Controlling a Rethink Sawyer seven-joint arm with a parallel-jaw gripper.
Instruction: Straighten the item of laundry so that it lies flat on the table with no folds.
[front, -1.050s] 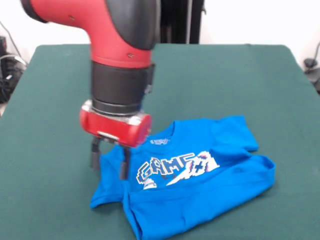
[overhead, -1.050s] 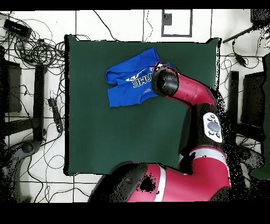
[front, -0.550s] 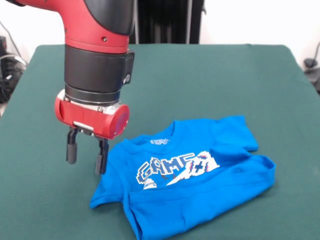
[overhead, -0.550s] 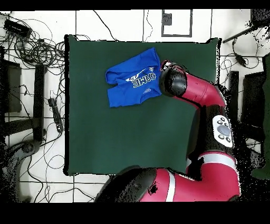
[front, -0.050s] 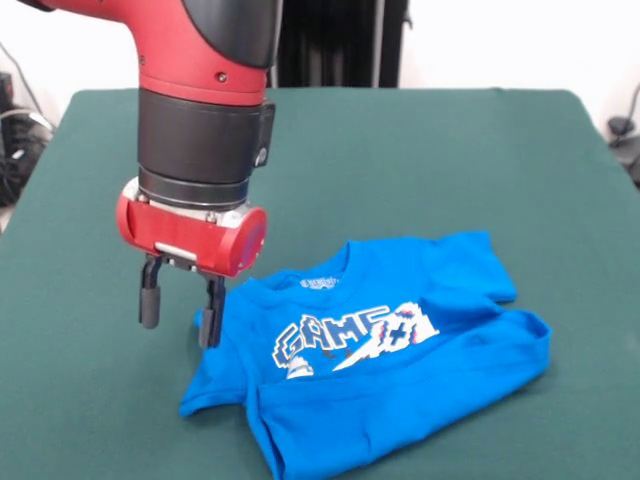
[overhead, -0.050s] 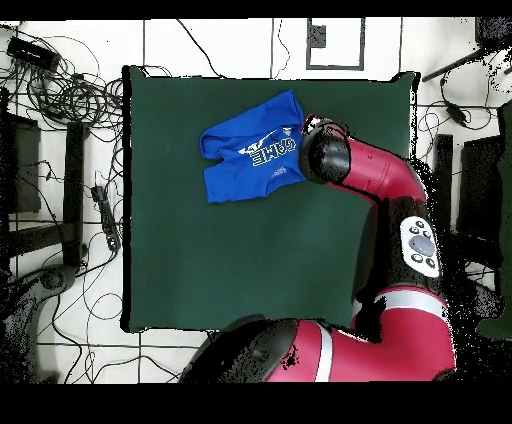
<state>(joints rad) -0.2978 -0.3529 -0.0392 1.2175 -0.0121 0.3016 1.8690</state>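
Note:
The item of laundry (front, -0.050s: 390, 350) is a bright blue T-shirt lying crumpled on the green table (front, -0.050s: 420, 160), its white "GAME" print partly folded over and its lower part bunched. In the overhead view the item of laundry (overhead, -0.050s: 248, 160) sits near the far edge of the table (overhead, -0.050s: 250, 260). My gripper (front, -0.050s: 180, 308) hangs open just left of the shirt's left sleeve, with nothing between its fingers; one finger is close to the sleeve's edge. From overhead the arm's wrist (overhead, -0.050s: 325, 155) covers the gripper.
Cables and stands lie on the floor around the table in the overhead view. A black stand rises behind the table's far edge in the front view.
The gripper moved left off the shirt's sleeve onto the bare cloth beside it, then drifted slightly back right. The shirt stays as it was.

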